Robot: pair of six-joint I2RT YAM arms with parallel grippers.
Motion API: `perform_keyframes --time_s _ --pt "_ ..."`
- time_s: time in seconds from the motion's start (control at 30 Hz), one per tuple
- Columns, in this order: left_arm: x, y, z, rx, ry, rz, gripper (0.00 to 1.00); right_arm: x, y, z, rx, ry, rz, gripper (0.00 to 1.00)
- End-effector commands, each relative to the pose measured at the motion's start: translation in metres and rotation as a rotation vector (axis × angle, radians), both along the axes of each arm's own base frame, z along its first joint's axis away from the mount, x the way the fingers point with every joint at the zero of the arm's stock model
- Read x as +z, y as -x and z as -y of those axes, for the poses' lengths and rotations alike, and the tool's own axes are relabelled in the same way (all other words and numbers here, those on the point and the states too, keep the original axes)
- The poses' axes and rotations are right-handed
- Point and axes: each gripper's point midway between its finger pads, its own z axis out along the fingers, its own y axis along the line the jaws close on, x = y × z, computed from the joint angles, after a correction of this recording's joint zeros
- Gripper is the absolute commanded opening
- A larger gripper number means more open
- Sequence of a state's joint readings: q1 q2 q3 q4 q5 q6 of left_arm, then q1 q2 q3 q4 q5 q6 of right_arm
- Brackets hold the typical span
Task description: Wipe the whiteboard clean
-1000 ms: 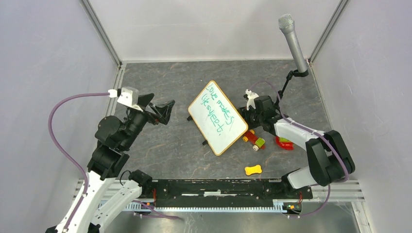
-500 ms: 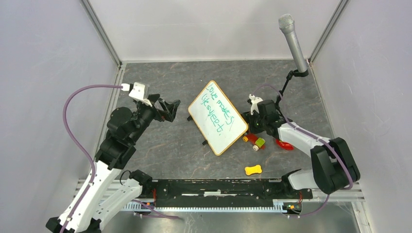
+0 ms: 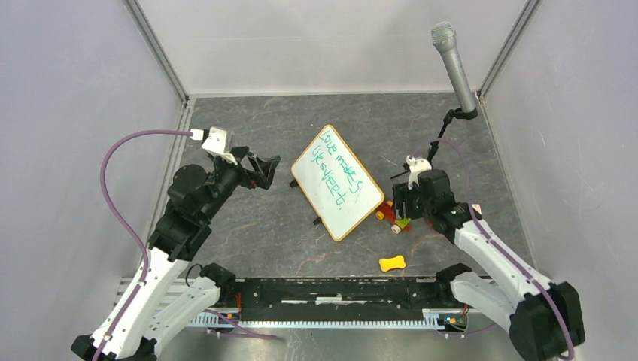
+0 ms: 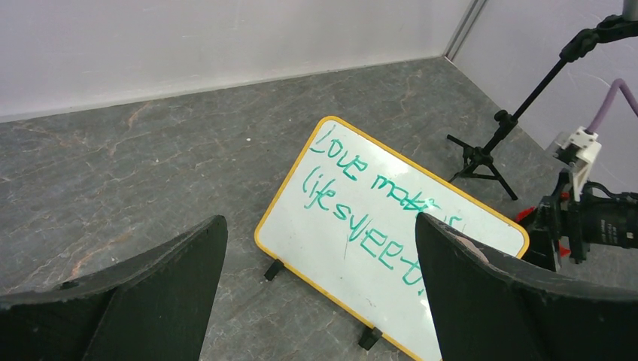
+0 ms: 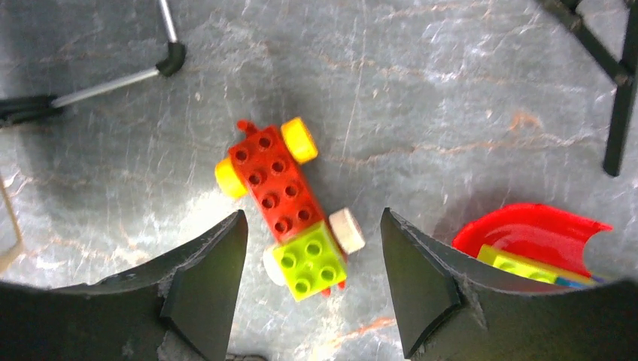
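The whiteboard (image 3: 336, 182) sits mid-bench (image 3: 248, 248), with the left hand (image 3: 268, 171) just left of it, apart. A brick car (image 3: 394, 217) lies to its right, beneath the right hand (image 3: 401, 210) — a bone-shaped piece (image 3: 392, 263) lies nearer the arms, and a microphone stand (image 3: 456, 113) is behind, at the far right corner.

A dark grey, marble-veined tabletop (image 3: 248, 128) fills the enclosure, with faint rusty streaks in its stone pattern. Plain pale panels close it on three sides: the back wall (image 3: 323, 37), the left wall (image 3: 68, 113) and the right wall (image 3: 579, 113). Slim aluminium posts (image 3: 156, 49) stand in both far corners. A black mounting plate (image 3: 346, 289) and a slotted metal rail (image 3: 316, 322) run along the near edge. The light is soft and even, with only dim shadows
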State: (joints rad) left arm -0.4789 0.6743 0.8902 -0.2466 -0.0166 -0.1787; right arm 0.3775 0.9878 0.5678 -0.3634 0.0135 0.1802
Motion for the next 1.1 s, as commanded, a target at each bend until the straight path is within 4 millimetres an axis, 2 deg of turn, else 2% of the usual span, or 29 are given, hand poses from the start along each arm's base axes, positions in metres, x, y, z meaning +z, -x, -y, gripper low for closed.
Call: perform_keyframes --time_s 0.0,0.13,0.23,0.37,0.57,0.87,1.07 --pt "0.017 0.004 0.0 -0.008 0.044 0.031 1.0 0.0 0.031 -0.017 0.066 -0.128 -0.044 0.71" --pt "0.019 0.005 0.0 -0.007 0.053 0.035 1.0 0.02 0.042 -0.042 0.157 -0.277 0.058 0.73" --pt "0.02 0.008 0.003 -0.034 0.058 0.037 1.0 0.023 0.043 -0.046 0.173 -0.256 0.097 0.74" --pt "0.02 0.009 0.003 -0.03 0.059 0.038 1.0 0.031 0.046 -0.063 0.226 -0.208 0.15 0.75" --pt "0.02 0.008 -0.001 -0.015 0.055 0.044 1.0 0.026 0.036 -0.064 0.188 -0.083 0.158 0.76" --pt "0.019 0.007 0.0 -0.016 0.051 0.04 1.0 0.032 0.025 -0.087 0.211 -0.119 0.199 0.76" --pt "0.019 0.007 0.001 -0.02 0.05 0.037 1.0 0.035 0.014 -0.094 0.201 -0.123 0.216 0.76"
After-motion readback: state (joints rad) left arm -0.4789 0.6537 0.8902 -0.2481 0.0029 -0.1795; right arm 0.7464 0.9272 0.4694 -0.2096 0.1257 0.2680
